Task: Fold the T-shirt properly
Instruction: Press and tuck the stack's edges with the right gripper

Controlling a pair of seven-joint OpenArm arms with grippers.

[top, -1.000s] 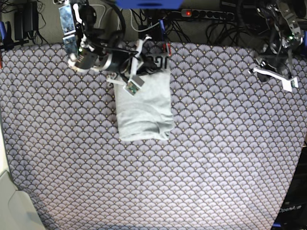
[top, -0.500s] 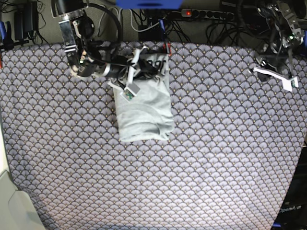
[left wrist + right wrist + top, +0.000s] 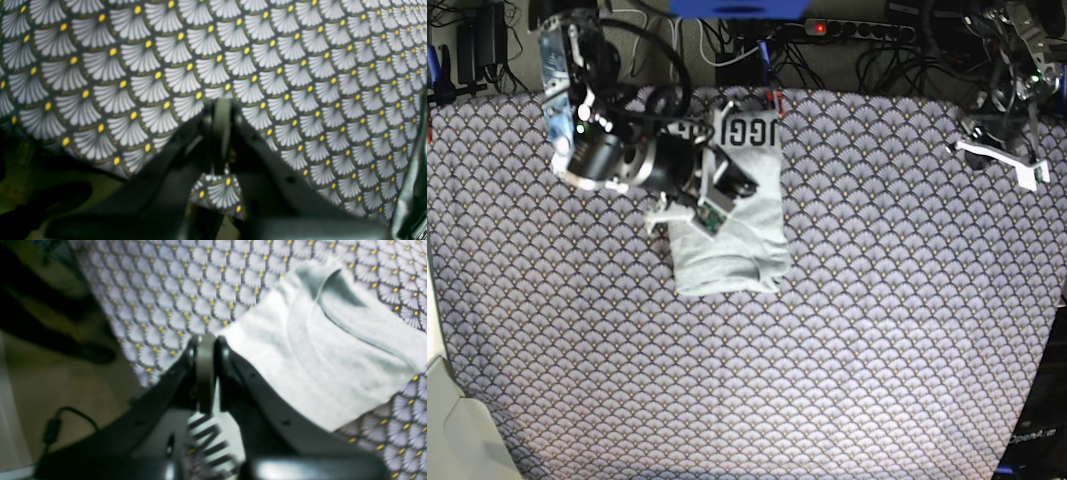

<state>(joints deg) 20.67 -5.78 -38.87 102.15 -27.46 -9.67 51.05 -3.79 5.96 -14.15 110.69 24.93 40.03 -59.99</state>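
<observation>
Closed left end effector (image 3: 222, 110), above scallop-patterned cloth (image 3: 300, 60), nothing held

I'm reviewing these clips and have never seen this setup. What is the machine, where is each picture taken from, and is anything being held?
It is a robot with two arms. The base view looks down on a table draped in a scallop-patterned cloth. A folded grey T-shirt lies near its far edge, black lettering showing at the top. The other two pictures come from cameras on the wrists. The right hand is shut beside the T-shirt's edge and seems to hold nothing. The left hand is shut over bare cloth, also empty.
</observation>
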